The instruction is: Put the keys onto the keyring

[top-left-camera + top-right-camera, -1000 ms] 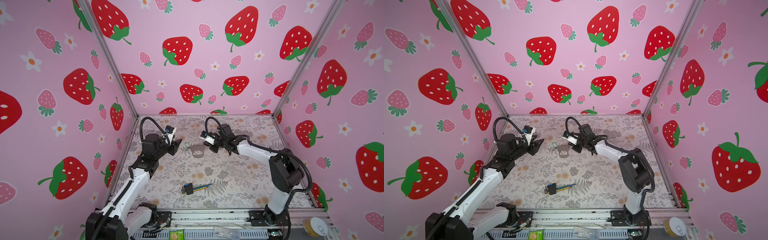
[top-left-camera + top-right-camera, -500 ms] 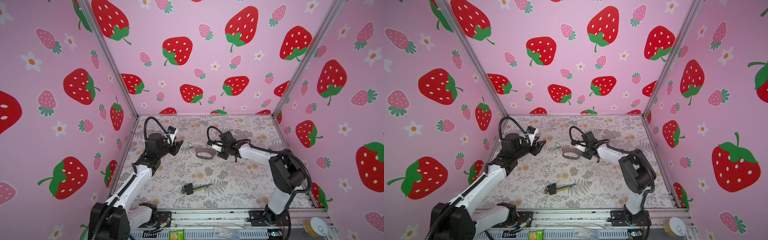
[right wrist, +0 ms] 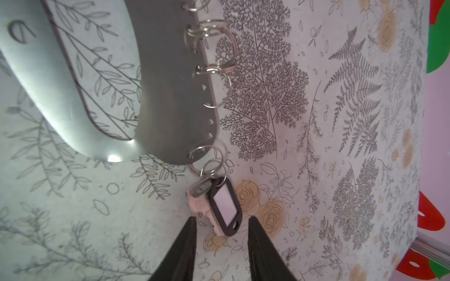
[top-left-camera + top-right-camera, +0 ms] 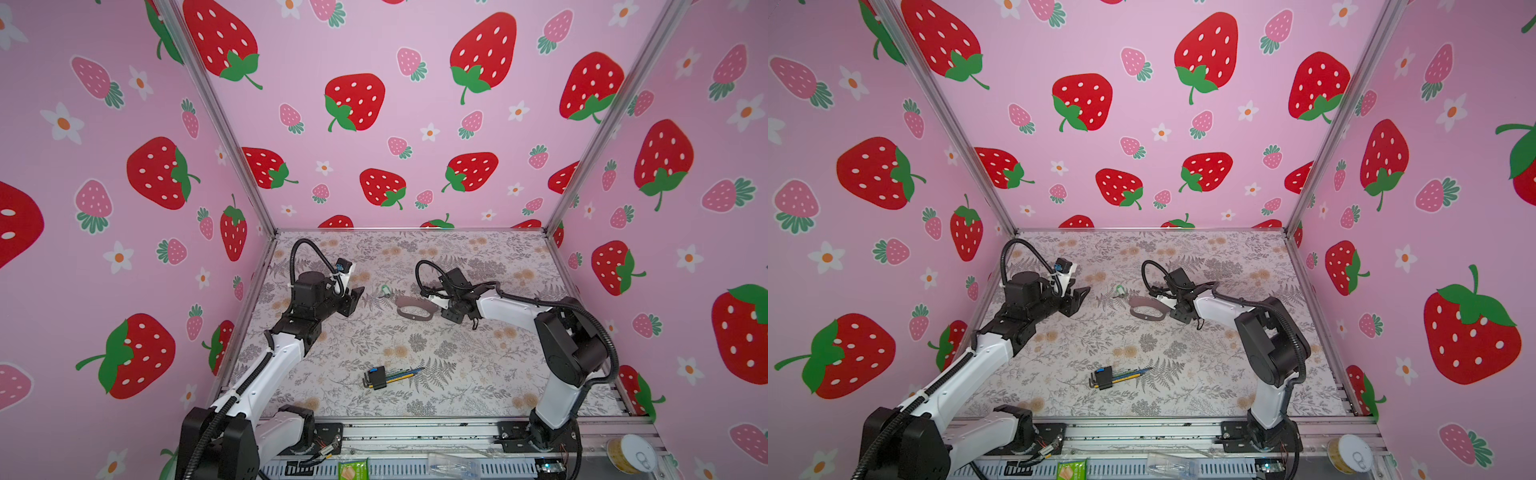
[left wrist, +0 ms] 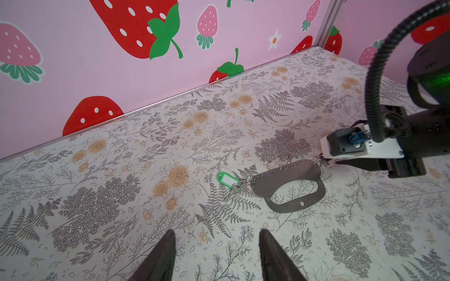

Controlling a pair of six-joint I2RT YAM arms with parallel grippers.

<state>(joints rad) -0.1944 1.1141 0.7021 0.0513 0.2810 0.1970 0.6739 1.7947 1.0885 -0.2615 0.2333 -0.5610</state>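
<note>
While arms reach inward, left end effector (image 5: 215,233) and right end effector (image 3: 222,217) stand parted.

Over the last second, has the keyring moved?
Yes. In both top views the keyring has drifted rightward, judged against the hex wrench bundle, which stayed put.

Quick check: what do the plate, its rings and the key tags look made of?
Plate: smooth grey, likely metal, punched holes along one edge. Rings: shiny silvery wire, likely steel. Green tag and black tag: glossy plastic frames, white inserts.
</note>
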